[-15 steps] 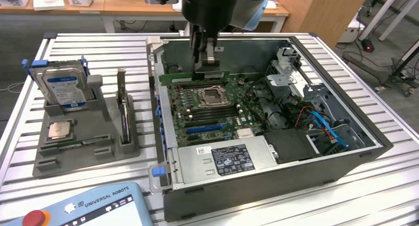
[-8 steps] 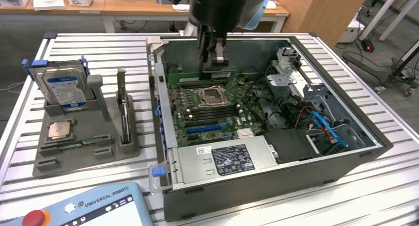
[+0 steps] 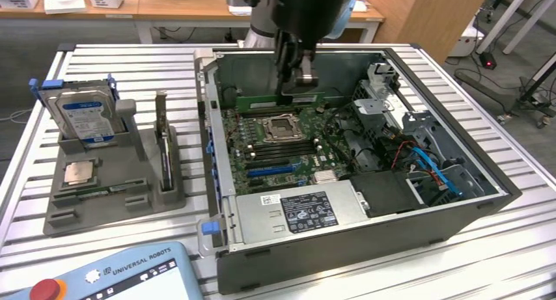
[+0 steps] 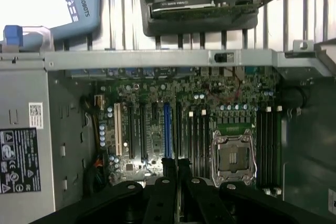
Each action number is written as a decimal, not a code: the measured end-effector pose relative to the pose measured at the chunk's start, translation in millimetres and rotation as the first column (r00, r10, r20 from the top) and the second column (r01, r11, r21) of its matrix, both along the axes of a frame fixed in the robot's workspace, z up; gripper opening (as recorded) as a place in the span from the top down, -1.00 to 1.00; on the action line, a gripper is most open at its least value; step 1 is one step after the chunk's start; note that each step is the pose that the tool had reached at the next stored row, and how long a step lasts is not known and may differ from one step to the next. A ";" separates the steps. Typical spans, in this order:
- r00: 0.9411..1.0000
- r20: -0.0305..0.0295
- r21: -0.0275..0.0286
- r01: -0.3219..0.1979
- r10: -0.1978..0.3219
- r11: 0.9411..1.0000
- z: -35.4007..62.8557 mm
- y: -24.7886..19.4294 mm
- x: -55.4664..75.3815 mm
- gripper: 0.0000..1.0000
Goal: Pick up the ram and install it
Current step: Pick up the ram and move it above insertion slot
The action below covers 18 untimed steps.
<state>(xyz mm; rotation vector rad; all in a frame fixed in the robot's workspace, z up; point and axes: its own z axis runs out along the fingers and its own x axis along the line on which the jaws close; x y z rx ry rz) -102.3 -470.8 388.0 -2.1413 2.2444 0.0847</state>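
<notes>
The ram (image 3: 269, 102) is a long green stick held level and lengthwise, hanging over the motherboard (image 3: 287, 150) inside the open computer case (image 3: 452, 209). My gripper (image 3: 300, 90) comes straight down onto the stick's upper edge and is shut on it near its middle. In the wrist view the gripper (image 4: 176, 162) shows two dark fingers pressed close together, and the stick is hard to make out between them. Empty black memory slots (image 4: 197, 140) lie beside the processor socket (image 4: 233, 156), with more slots (image 4: 268, 150) on its other side.
On the exterior view's left, a grey holder tray (image 3: 113, 205) carries a hard drive (image 3: 83, 114), a dark expansion card (image 3: 163, 150) and a silver processor chip (image 3: 78, 172). A teach pendant (image 3: 122, 277) lies at the near edge. The power supply (image 3: 295, 212) and case walls surround the board.
</notes>
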 end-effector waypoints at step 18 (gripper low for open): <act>1.000 0.000 0.000 -0.002 0.002 1.000 0.0 0.2 36.6 0.73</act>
